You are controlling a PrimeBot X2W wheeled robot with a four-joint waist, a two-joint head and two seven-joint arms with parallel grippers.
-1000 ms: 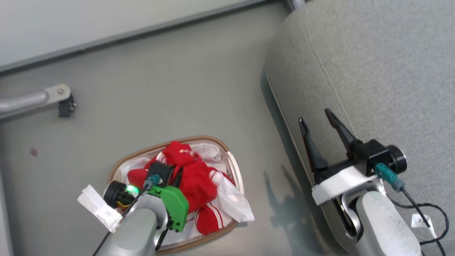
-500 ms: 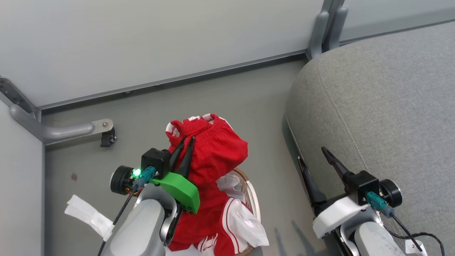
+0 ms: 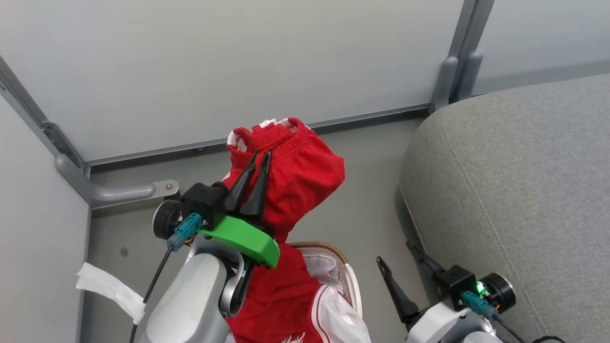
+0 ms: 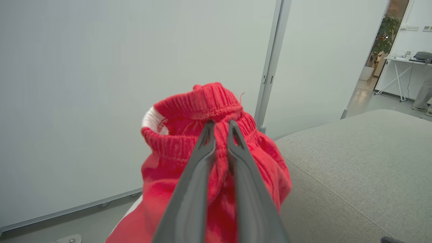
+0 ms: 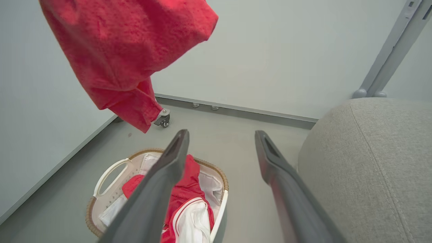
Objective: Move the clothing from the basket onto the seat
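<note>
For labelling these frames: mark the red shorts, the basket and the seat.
red shorts [image 4: 202, 101]: left wrist view, on the elastic waistband.
basket [image 5: 148, 151]: right wrist view, on the brown woven rim.
seat [image 3: 524, 181]: head view, on the cushion's grey top.

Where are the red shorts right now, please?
In the head view the red shorts hang left of centre, pinched at the waistband by the left gripper, clear above the basket and left of the grey seat.
</note>
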